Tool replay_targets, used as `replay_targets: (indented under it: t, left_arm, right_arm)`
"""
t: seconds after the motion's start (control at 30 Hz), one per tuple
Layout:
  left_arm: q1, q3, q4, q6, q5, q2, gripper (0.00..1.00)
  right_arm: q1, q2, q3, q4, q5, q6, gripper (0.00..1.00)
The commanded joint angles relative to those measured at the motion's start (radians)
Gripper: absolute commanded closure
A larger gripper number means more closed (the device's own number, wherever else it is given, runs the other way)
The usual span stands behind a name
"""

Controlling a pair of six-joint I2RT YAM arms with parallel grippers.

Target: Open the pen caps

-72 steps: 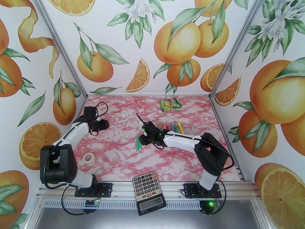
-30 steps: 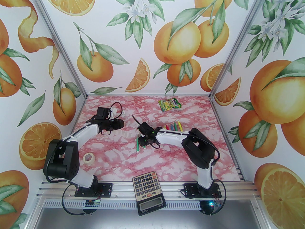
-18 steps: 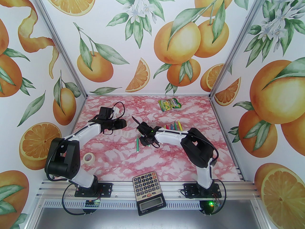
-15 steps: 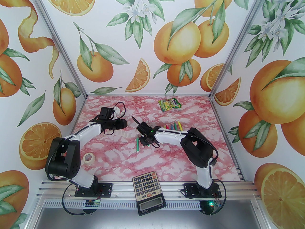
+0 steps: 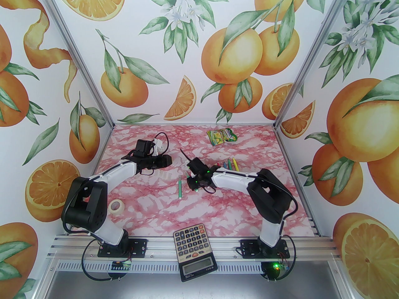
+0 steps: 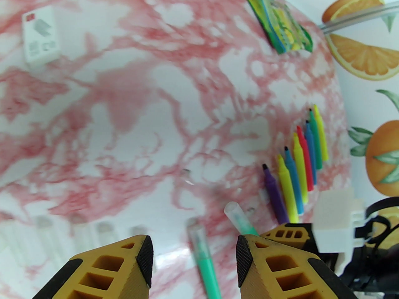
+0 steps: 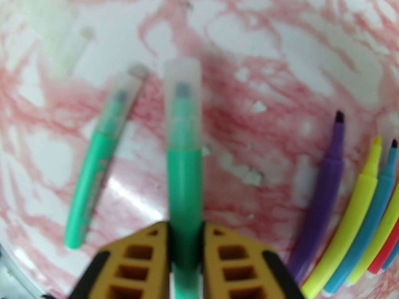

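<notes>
My right gripper [image 7: 186,244] is shut on the barrel of a green pen [image 7: 184,173], whose clear pen cap [image 7: 182,101] points away from the fingers. A second capped green pen [image 7: 99,179] lies on the table to its left, also seen from above [image 5: 180,188]. My left gripper [image 6: 193,257] is open with nothing between its fingers. It hovers behind and to the left of the held pen's cap [image 6: 238,218] and the lying pen [image 6: 202,254]. In the top view the left gripper [image 5: 168,160] and right gripper [image 5: 192,184] stand close together mid-table.
Several uncapped pens [image 6: 299,167] lie in a row to the right. A row of loose clear caps [image 5: 165,174] lies left of the green pens. A snack packet [image 5: 223,135], white box [image 6: 40,39], tape roll [image 5: 117,206] and calculator [image 5: 194,251] sit around.
The right gripper closed on one of the two green pens and shifted slightly right with it. The left arm swung rightward toward the middle.
</notes>
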Motion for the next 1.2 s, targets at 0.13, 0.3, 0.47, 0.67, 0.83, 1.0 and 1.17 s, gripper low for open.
replay_targets:
  t: [0.13, 0.3, 0.47, 0.67, 0.83, 1.0, 1.17]
  left_arm:
    - [-0.048, 0.049, 0.137, -0.078, 0.103, 0.043, 0.5]
    - [-0.079, 0.073, 0.162, -0.09, 0.138, 0.077, 0.49]
    - [-0.105, 0.093, 0.177, -0.1, 0.168, 0.102, 0.49]
    - [-0.127, 0.113, 0.179, -0.107, 0.179, 0.121, 0.51]
    - [-0.134, 0.12, 0.185, -0.116, 0.196, 0.127, 0.57]
    - [-0.144, 0.123, 0.194, -0.128, 0.216, 0.13, 0.66]
    - [-0.145, 0.124, 0.217, -0.15, 0.239, 0.137, 0.77]
  right_arm:
    - [-0.016, -0.095, -0.049, 0.14, -0.104, 0.032, 0.82]
    - [-0.018, -0.117, -0.056, 0.159, -0.118, 0.032, 0.82]
    - [-0.018, -0.145, -0.076, 0.191, -0.115, 0.032, 0.83]
    - [-0.018, -0.167, -0.089, 0.206, -0.091, 0.029, 0.83]
    - [-0.018, -0.174, -0.093, 0.214, -0.075, 0.028, 0.84]
    - [-0.018, -0.179, -0.101, 0.23, -0.054, 0.029, 0.84]
    - [-0.02, -0.185, -0.107, 0.242, -0.036, 0.032, 0.84]
